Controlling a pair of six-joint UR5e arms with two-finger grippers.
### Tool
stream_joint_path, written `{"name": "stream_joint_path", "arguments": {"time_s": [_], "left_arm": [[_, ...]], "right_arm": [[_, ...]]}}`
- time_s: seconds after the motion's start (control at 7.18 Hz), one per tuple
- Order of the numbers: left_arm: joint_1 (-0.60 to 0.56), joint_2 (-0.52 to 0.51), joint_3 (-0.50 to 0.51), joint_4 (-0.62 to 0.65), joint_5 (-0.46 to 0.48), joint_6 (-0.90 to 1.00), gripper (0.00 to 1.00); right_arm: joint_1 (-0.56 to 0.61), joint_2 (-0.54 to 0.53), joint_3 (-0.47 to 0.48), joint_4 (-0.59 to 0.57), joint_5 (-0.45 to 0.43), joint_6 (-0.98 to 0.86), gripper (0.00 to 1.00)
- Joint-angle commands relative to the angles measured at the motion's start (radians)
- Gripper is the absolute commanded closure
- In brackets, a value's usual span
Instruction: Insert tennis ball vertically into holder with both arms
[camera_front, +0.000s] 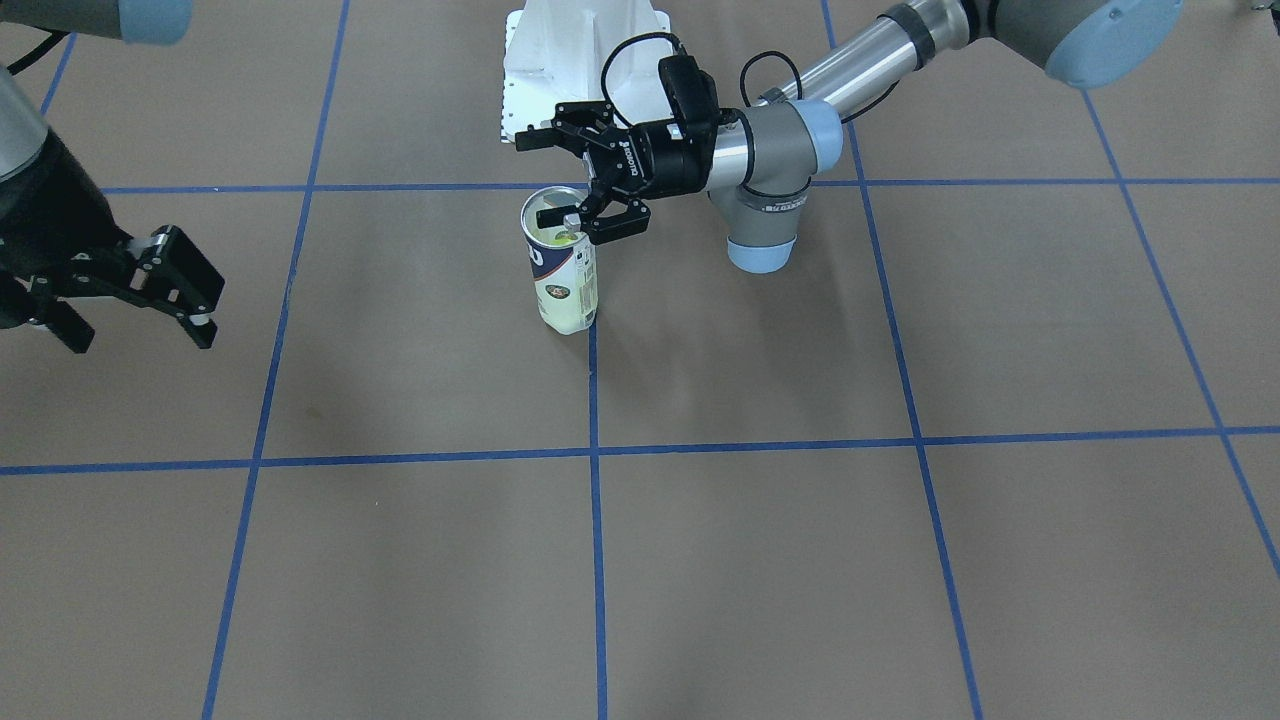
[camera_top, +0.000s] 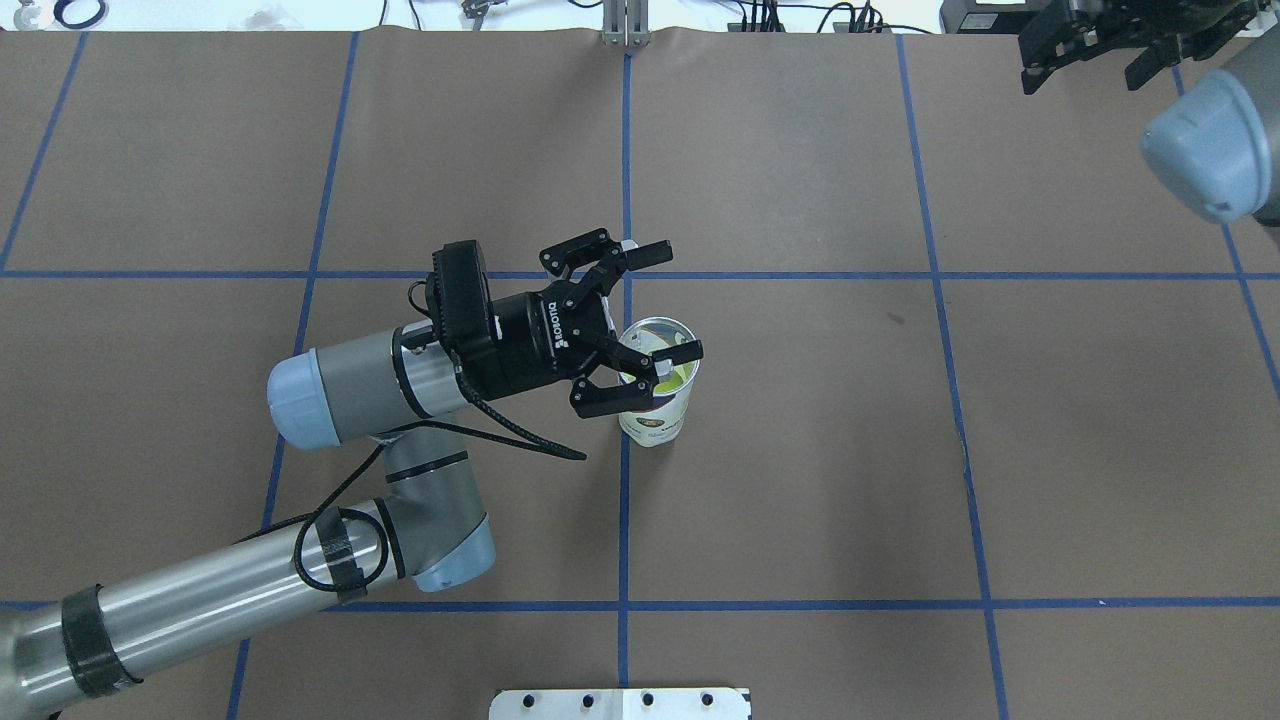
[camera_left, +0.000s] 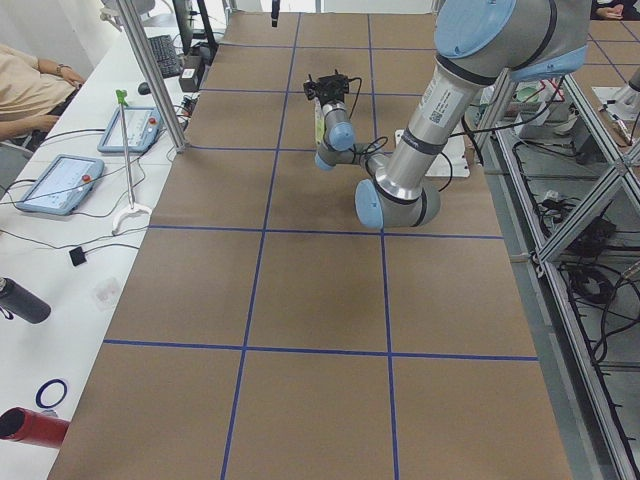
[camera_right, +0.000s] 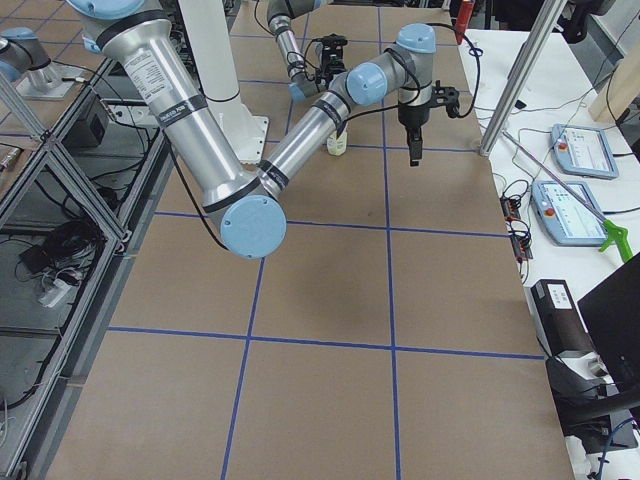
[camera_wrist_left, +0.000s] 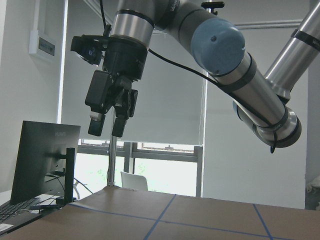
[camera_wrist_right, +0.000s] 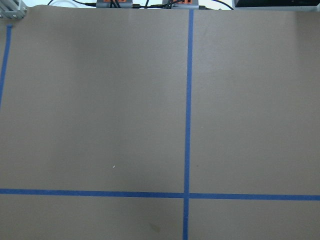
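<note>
Overhead view looks steeply down from above the desk, front-facing view looks steeply down from across the desk (camera_front: 900, 560); both put the holder (camera_front: 566, 288) near mid-frame. The two end views look along the desk, holder small and far in each. Left wrist camera looks level over the desk at the right hand (camera_wrist_left: 106, 127); right wrist camera looks down, close on the desk top.

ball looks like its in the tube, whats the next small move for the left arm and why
Probably lift the left gripper straight up, clear of the tennis-ball tube. The yellow-green tennis ball shows inside the upright tube, the gripper is open and holds nothing, and one finger sits over the tube's mouth, so a sideways pull might tip it.
</note>
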Motion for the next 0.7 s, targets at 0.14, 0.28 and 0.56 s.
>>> {"name": "stream_joint_path", "arguments": {"time_s": [0.14, 0.28, 0.56], "left_arm": [[-0.131, 0.08, -0.015, 0.002, 0.0, -0.085, 0.01], [-0.187, 0.112, -0.019, 0.004, 0.002, -0.132, 0.01], [-0.332, 0.242, -0.016, 0.005, 0.049, -0.173, 0.01]], "right_arm": [[0.202, -0.127, -0.108, 0.0, 0.089, -0.373, 0.0], [0.229, -0.171, -0.129, 0.002, 0.093, -0.432, 0.0], [0.312, -0.269, -0.216, 0.166, 0.115, -0.524, 0.0]]}}
